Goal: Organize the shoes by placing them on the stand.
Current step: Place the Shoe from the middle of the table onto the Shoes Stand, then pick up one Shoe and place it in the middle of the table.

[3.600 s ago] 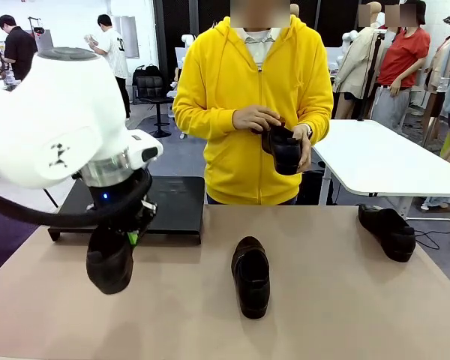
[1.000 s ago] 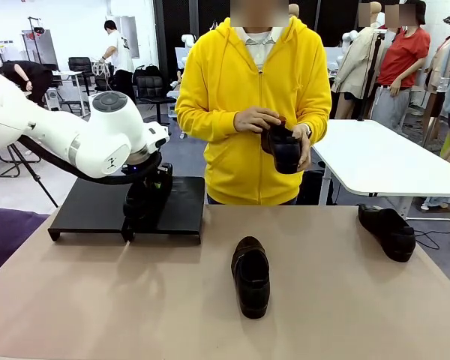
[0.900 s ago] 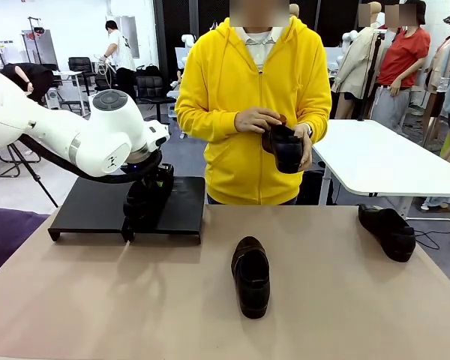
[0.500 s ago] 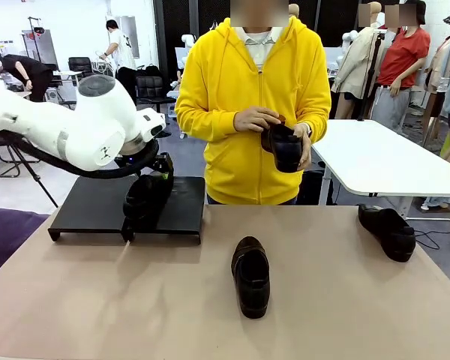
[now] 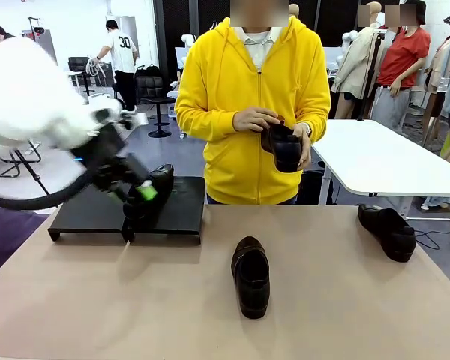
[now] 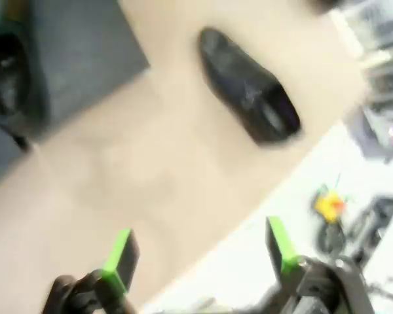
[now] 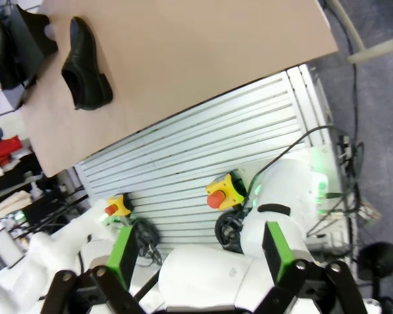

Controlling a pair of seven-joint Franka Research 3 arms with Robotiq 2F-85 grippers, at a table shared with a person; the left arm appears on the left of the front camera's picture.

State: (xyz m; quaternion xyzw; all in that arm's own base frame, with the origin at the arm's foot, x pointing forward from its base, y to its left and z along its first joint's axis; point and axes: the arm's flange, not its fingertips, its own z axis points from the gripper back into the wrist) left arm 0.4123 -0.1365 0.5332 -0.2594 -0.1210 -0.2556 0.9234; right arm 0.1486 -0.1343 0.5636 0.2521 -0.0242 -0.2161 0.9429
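1. The left gripper [image 6: 198, 245] and the right gripper [image 7: 200, 248] are each seen with fingers spread and nothing between them.
2. A middle shoe [image 5: 251, 276] lies mid-desk [image 5: 120, 300], and a right shoe [image 5: 388, 231] lies by the right edge.
3. A third shoe [image 5: 162, 181], half masked by the blurred left gripper, is seen on the stand [image 5: 86, 210] on the left.
4. A fourth shoe [image 5: 286, 150] is held, partly covered, in a person's hands [image 5: 256, 118].

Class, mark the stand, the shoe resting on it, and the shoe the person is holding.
stand [image 5: 90, 216], front view, bare top surface
shoe on the stand [image 5: 163, 181], front view, its far end
shoe in the person's hands [image 5: 286, 154], front view, its middle
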